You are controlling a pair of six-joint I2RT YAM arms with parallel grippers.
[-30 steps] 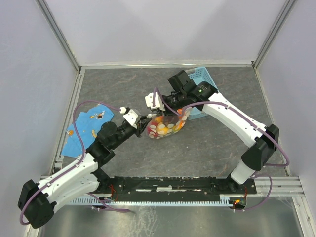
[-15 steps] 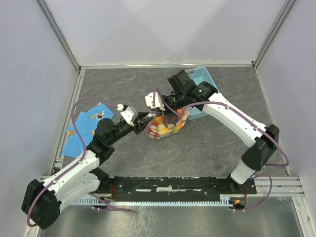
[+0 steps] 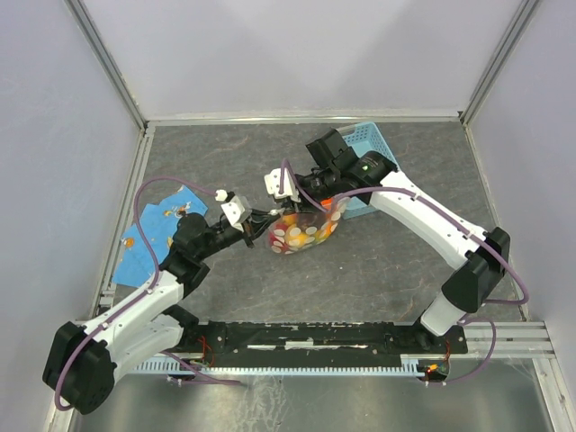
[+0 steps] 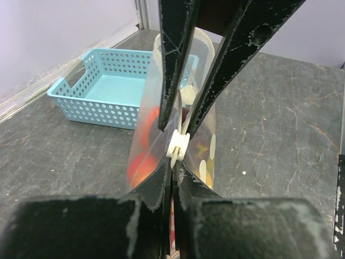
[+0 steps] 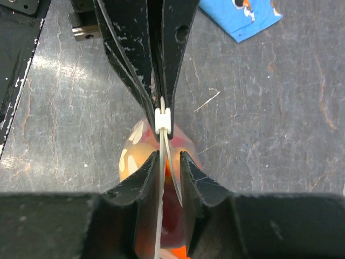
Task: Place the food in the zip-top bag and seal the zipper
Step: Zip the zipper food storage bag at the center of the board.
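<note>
Left gripper [image 4: 172, 170] clenched on zipper [image 5: 162, 120] end; right gripper [image 5: 168, 156] slightly parted, straddling same strip. Zip-top bag [image 3: 301, 232] held upright between them, food [image 4: 141, 162] inside. Risk: strip slips from loose right gripper and mouth is left partly unsealed, or opposing pull tears film.

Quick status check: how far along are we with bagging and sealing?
Done: the food sits inside the zip-top bag. In hand: the left gripper pinches the zipper, and the right gripper straddles the same edge, grip unclear. Left: pressing the zipper shut along the mouth. Whether any stretch is already sealed can't be told.
</note>
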